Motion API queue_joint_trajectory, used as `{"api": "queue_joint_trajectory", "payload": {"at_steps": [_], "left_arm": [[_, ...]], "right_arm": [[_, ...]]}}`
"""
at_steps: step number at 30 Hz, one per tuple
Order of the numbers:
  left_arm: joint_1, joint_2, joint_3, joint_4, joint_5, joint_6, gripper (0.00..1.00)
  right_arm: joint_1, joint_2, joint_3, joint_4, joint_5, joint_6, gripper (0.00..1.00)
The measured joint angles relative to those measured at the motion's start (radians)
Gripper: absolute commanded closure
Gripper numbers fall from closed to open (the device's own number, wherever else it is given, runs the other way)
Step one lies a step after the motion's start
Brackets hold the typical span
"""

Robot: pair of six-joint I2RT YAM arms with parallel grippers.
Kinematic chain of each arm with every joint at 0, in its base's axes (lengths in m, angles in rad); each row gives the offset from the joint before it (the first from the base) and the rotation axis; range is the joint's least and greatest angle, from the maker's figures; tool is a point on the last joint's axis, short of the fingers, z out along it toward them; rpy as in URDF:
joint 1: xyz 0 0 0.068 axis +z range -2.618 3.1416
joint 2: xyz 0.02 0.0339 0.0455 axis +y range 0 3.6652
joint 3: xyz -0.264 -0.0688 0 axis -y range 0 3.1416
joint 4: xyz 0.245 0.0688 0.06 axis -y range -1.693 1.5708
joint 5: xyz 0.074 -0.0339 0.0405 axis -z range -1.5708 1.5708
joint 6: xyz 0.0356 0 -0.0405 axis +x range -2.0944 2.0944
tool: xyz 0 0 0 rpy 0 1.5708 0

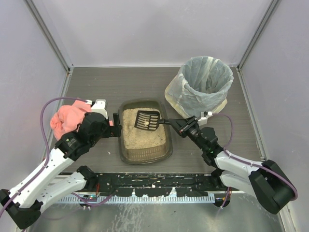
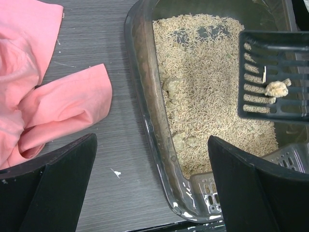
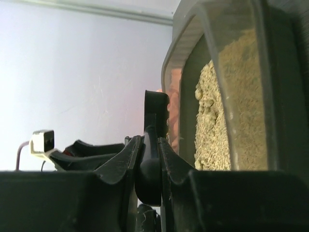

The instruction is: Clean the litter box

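The litter box (image 1: 145,153), a dark brown translucent tray of tan granules, sits mid-table; it also shows in the left wrist view (image 2: 145,104) and the right wrist view (image 3: 231,29). My right gripper (image 1: 179,124) is shut on the handle of a black slotted scoop (image 1: 147,120), held level above the granules. The scoop (image 2: 275,77) carries one pale clump (image 2: 276,88). In the right wrist view the scoop handle (image 3: 153,159) is clamped between the fingers. My left gripper (image 1: 112,126) is open, straddling the box's left rim, one finger (image 2: 256,188) over the box and the other outside it.
A pink cloth (image 1: 68,118) lies left of the box, beside my left arm; it also shows in the left wrist view (image 2: 43,96). A round bin lined with a pale bag (image 1: 203,84) stands at the back right. Pale clumps (image 2: 170,87) lie in the granules.
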Motion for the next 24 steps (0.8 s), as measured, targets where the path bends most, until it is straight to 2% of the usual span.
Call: {"api": "queue_joint_trajectory", "payload": {"at_steps": [24], "left_arm": [[0.0,0.02,-0.009,0.026,0.026,0.0,0.02]], "right_arm": [[-0.06,-0.038,-0.03,-0.006,-0.034,0.011,0.99]]}}
